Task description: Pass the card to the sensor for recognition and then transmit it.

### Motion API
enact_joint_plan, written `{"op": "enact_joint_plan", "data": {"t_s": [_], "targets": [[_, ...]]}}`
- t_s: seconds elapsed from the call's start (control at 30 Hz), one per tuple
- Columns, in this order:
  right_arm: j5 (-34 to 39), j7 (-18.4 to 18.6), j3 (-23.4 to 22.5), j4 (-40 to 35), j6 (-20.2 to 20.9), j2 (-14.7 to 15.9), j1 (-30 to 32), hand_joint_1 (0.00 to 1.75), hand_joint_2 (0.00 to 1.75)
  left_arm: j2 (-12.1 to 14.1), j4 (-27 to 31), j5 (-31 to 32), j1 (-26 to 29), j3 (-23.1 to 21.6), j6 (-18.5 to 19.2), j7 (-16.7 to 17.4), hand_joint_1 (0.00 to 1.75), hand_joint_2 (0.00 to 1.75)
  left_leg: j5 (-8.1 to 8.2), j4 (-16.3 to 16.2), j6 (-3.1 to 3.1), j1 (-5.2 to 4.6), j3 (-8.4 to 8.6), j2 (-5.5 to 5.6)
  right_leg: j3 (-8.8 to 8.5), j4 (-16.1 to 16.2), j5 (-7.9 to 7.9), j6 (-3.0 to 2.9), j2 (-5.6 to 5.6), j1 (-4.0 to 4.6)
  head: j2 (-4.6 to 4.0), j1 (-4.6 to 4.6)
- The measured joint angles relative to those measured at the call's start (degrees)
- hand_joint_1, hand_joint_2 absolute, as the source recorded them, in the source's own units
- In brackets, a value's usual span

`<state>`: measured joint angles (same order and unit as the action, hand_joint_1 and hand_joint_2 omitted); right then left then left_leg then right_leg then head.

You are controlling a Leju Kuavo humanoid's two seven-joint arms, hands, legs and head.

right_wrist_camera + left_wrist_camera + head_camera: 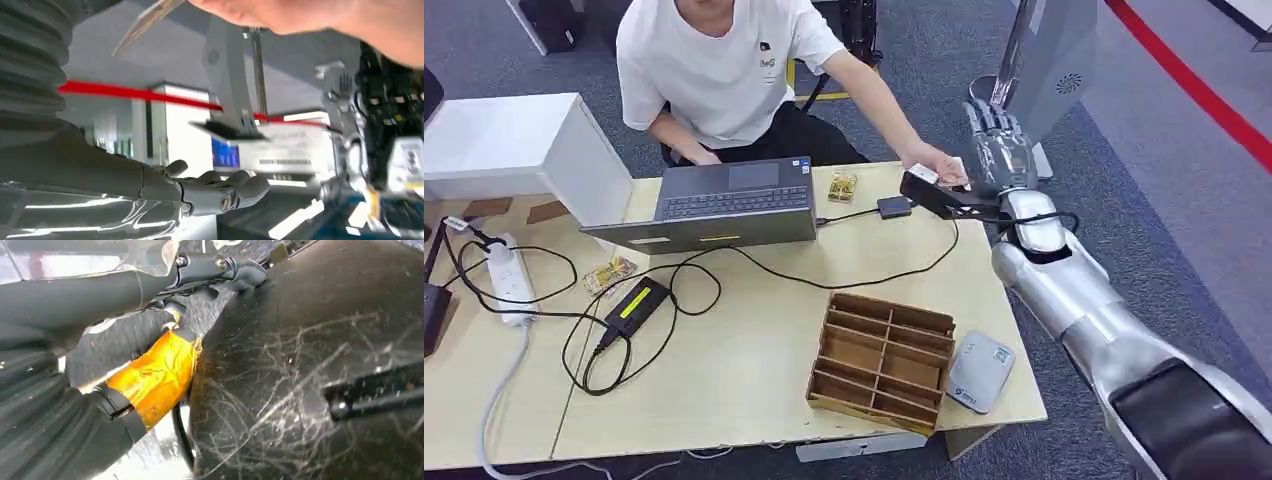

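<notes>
- The right hand (999, 150) is raised at the far right corner of the table (754, 370), palm up with its fingers (235, 187) stretched out and apart; nothing lies in it.
- Just beside it, a person's hand (936, 163) reaches across holding the card (954, 170) by the black camera on the robot's right wrist; in the right wrist view the card (145, 22) shows edge-on, a thin pale strip above the robot's open palm.
- The card looks tilted, not flat; its long axis seems to run from the person's fingers towards the robot's hand, though the head view is too small to be sure.
- I judge the handover to be the step in hand: the card is with the person, not with the robot.
- The next move would call for the fingers to close on the card's free end once it reaches the palm, then carry it flat over the sensor.
- The left hand (45, 405) shows close up, dark and ribbed; whether its fingers are open or closed I cannot tell.
- Farther off on the table: a laptop (724, 200), a wooden divided tray (879, 360), a tangle of cables (654, 300).
</notes>
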<state>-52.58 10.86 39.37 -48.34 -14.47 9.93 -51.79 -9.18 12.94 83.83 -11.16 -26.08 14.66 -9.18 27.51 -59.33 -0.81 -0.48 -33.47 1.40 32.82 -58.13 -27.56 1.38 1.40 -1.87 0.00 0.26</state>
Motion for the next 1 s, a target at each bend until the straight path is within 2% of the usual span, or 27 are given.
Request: {"op": "enact_joint_plan", "data": {"t_s": [0.2,0.37,0.53,0.57,0.6,1.0], "targets": [[-10.53,0.37,-2.34,-0.11,-2.81,-3.15,-2.99,0.0,1.75,0.02,0.0,2.56,-1.13,-4.86,1.47,-1.66,0.0,1.75,-0.02,0.0,0.03,0.02,0.0,-0.02,0.0,0.0,0.01,-0.02,0.0,0.02,0.0,0.0],[-18.59,-1.07,-4.79,0.39,-6.8,-4.58,-4.5,0.0,1.75,0.0,0.0,3.18,-1.85,-7.29,3.24,-2.17,0.0,1.75,-0.02,0.0,0.03,0.05,0.0,-0.03,0.0,0.0,0.01,-0.02,0.0,0.05,0.0,0.02],[-19.94,-1.95,-6.28,1.02,-8.11,-4.88,-4.88,0.0,1.75,-0.04,0.02,3.16,-2.09,-7.66,4.05,-2.3,0.0,1.75,-0.02,0.0,0.03,0.05,-0.01,-0.04,0.0,0.01,0.01,-0.02,0.0,0.05,0.0,0.02],[-19.94,-1.99,-6.34,1.04,-8.11,-4.88,-4.88,0.12,1.75,-0.04,0.02,3.16,-2.1,-7.67,4.07,-2.34,0.0,1.75,-0.01,0.0,0.03,0.05,-0.01,-0.05,0.0,0.01,0.01,-0.02,0.0,0.05,0.0,0.02],[-19.94,-2.08,-6.43,1.15,-8.11,-4.88,-4.89,1.75,1.75,-0.04,0.02,3.16,-2.1,-7.67,4.09,-2.34,0.0,1.75,-0.01,0.0,0.03,0.05,-0.01,-0.05,0.0,0.01,0.01,-0.02,0.0,0.05,0.0,0.02],[-17.84,-4.68,-8.77,3.54,-9.55,-4.9,-4.88,1.75,1.75,-0.11,0.02,2.89,-2.11,-7.69,4.38,-1.71,0.0,1.75,-0.01,0.0,0.03,0.06,0.01,-0.05,0.0,0.01,0.01,-0.02,0.0,0.06,0.02,0.0]]}}
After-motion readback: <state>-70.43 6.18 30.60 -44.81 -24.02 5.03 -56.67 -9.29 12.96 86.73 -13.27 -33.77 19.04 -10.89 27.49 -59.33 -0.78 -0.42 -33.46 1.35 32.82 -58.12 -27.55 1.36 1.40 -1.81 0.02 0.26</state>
